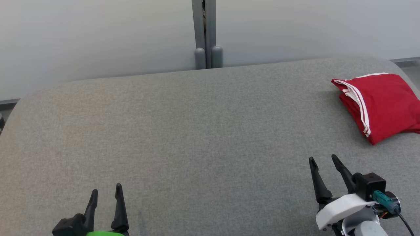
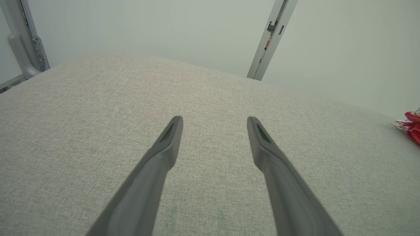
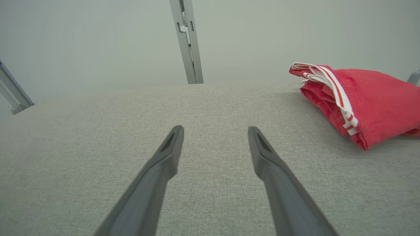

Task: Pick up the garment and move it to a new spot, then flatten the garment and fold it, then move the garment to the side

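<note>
The garment [image 1: 384, 101] is red with white stripes along one edge and lies folded into a compact bundle at the far right of the grey padded table [image 1: 197, 131]. In the right wrist view the garment [image 3: 367, 98] sits ahead and to the right of my fingers, apart from them. A sliver of the garment [image 2: 411, 127] shows at the right edge of the left wrist view. My right gripper [image 1: 323, 160] hovers open near the front right, empty. My left gripper [image 1: 106, 191] stands open at the front left, nothing between its fingers.
A pale wall runs behind the table, with a grey vertical post [image 1: 205, 32] at its middle. The table's rounded far corners curve away at left and right. A second grey frame piece [image 2: 26, 42] stands beyond the left edge.
</note>
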